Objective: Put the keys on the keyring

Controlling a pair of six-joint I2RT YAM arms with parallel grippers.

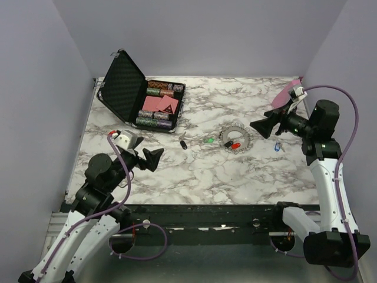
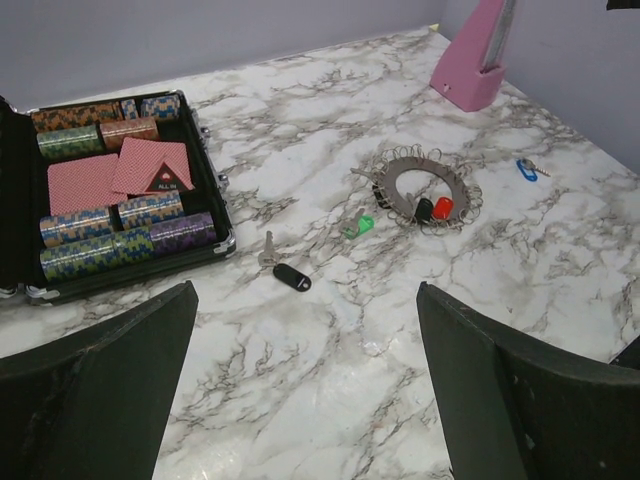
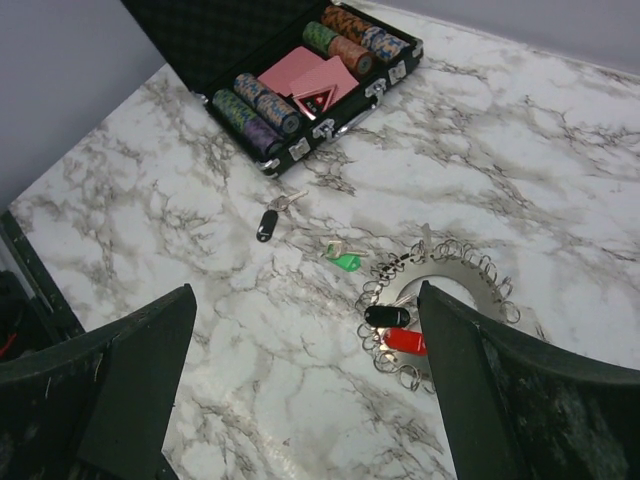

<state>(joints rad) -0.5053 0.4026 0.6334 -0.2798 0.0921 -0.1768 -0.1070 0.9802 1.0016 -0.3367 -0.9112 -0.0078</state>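
Observation:
The keyring point(image 1: 242, 134) is a silvery ring edged with small loops, lying flat right of centre. A red key point(image 1: 235, 145) and a black key point(image 1: 228, 143) lie on its near side. A green key point(image 1: 210, 140), a loose black key point(image 1: 184, 144) and a blue key point(image 1: 275, 147) lie apart on the marble. My left gripper point(image 1: 154, 159) is open and empty, near-left of the loose black key point(image 2: 291, 277). My right gripper point(image 1: 259, 127) is open and empty, just right of the keyring point(image 3: 461, 272), high above the table.
An open black case point(image 1: 122, 79) with poker chips and cards stands at the back left. A pink stand point(image 1: 288, 91) stands at the back right, behind my right arm. The marble table point(image 1: 194, 177) ends at grey walls on three sides.

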